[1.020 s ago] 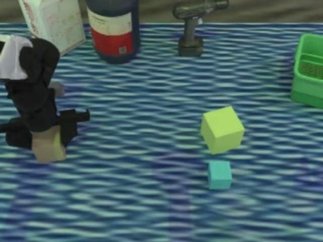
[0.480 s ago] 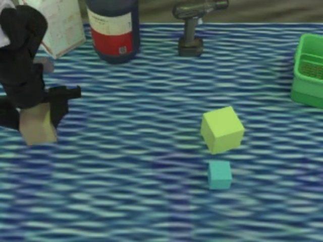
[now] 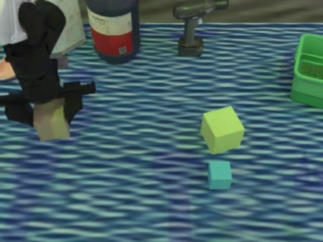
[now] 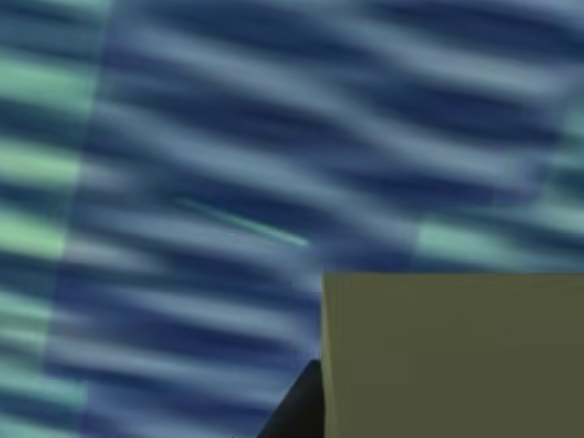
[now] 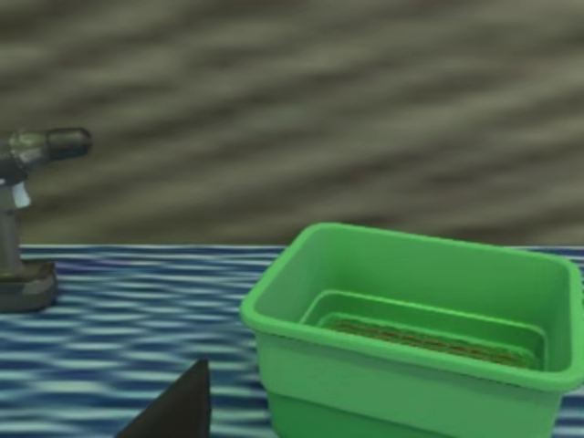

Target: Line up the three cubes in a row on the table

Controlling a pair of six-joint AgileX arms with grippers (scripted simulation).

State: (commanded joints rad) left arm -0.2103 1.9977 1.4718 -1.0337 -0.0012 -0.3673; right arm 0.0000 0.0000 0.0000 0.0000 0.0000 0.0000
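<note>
**Top view: tan cube held at the table's left, two cubes waiting right of centre**

Top view shows the tan cube at the left side of the table, clamped between the black fingers of the left gripper. Whether it hangs clear of the surface or rests on it cannot be told. In the left wrist view the same tan cube fills one corner, with a dark finger against its edge and the rippled table behind.

Well apart from it, right of centre, sits the lime-green cube, turned a little askew. The small teal cube lies just beside it on the near side — close, not touching.

Along the far edge stand a white carton, partly hidden by the left arm, a dark bottle with a red-and-white label and a drill. A green basket sits at the far right.

The right wrist view looks at that basket and the drill — of the right gripper only one dark finger tip shows, so its jaws cannot be judged.
</note>
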